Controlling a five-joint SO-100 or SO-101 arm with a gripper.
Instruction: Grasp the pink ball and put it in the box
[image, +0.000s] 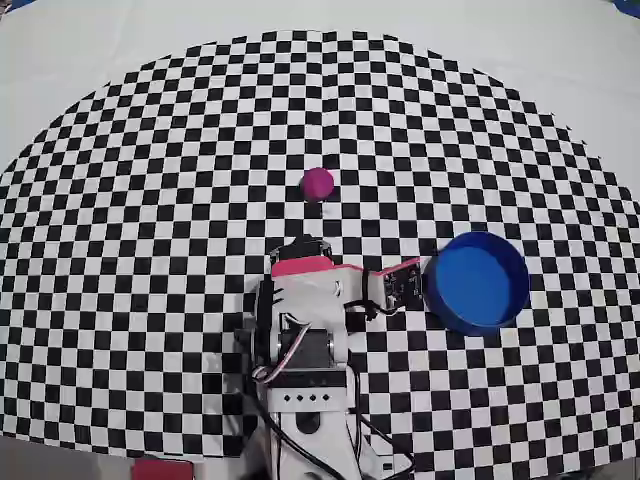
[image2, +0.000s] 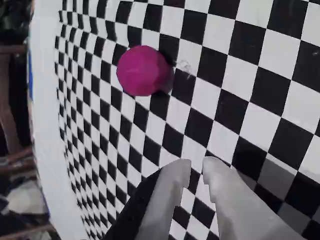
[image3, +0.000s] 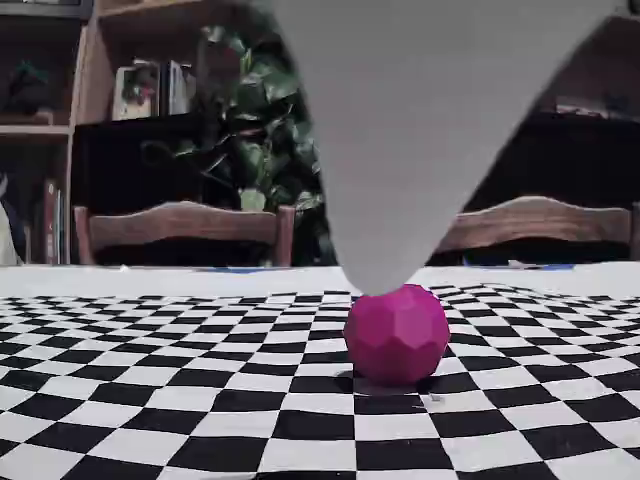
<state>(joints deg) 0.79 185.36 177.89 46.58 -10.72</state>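
Note:
The pink ball (image: 317, 184) rests on the checkered mat, just ahead of the folded arm (image: 303, 262) in the overhead view. In the wrist view the ball (image2: 144, 70) lies well beyond my gripper (image2: 196, 167), whose two grey fingers (image2: 172, 200) stand almost together with only a thin slit between them and nothing held. The box (image: 476, 285), a round blue tub, stands empty to the right of the arm, and only the overhead view shows it. In the fixed view the ball (image3: 397, 335) sits under a blurred grey pointed shape (image3: 420, 130).
The arm's pink-trimmed part with a small board (image: 398, 283) nearly touches the box's left wall. The checkered mat (image: 150, 200) ends in a curved edge on a white table (image: 80, 40). Chairs (image3: 180, 225) and shelves stand behind the table.

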